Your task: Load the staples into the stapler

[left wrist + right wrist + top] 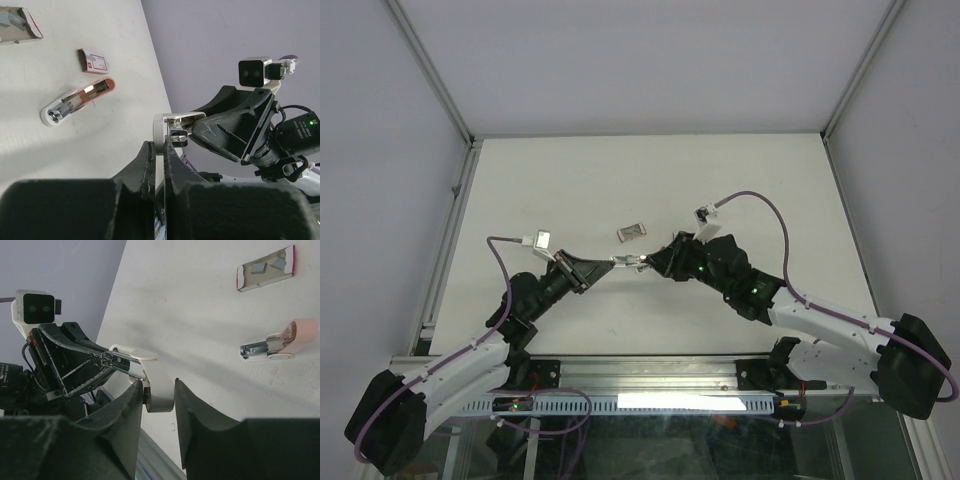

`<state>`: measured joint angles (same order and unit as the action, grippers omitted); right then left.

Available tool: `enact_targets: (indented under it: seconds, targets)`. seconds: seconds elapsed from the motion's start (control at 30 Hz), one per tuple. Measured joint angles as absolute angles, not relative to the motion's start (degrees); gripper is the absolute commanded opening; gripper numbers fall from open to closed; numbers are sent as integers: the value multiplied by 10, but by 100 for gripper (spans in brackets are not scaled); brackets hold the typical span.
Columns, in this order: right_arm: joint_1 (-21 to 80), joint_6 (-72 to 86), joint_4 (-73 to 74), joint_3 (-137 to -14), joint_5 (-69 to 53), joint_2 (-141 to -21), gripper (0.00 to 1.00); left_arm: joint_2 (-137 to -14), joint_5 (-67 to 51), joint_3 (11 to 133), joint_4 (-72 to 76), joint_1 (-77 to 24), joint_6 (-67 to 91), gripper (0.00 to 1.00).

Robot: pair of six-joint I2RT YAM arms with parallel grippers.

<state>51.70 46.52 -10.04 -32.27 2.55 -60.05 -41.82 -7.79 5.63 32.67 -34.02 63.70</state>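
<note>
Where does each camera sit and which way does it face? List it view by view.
Top external: above and behind the bases, looking down on the table; both arms show.
Left wrist: on the left arm, looking past its fingers at the white stapler half and right gripper.
Right wrist: on the right arm, looking past its fingers at the left gripper.
Both wrist views share the staple tray and pink stapler half on the table.

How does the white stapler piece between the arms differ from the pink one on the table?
The white piece hangs in the air; the pink piece lies on the table. The left gripper clamps the white piece; nothing touches the pink piece. Both show silvery metal.
</note>
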Motion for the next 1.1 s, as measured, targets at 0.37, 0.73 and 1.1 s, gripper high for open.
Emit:
enact_targets:
  seconds: [0.37, 0.73, 1.1]
  targets:
    - [517, 441, -131, -321, 28, -583, 3, -430, -82, 54, 356, -340, 635, 53]
    - [443, 326, 55, -389, 19, -559, 2, -341, -58, 83, 246, -340, 588, 99]
    - [409, 234, 186, -419, -77, -628, 3, -389, -14, 183, 131, -336, 487, 99]
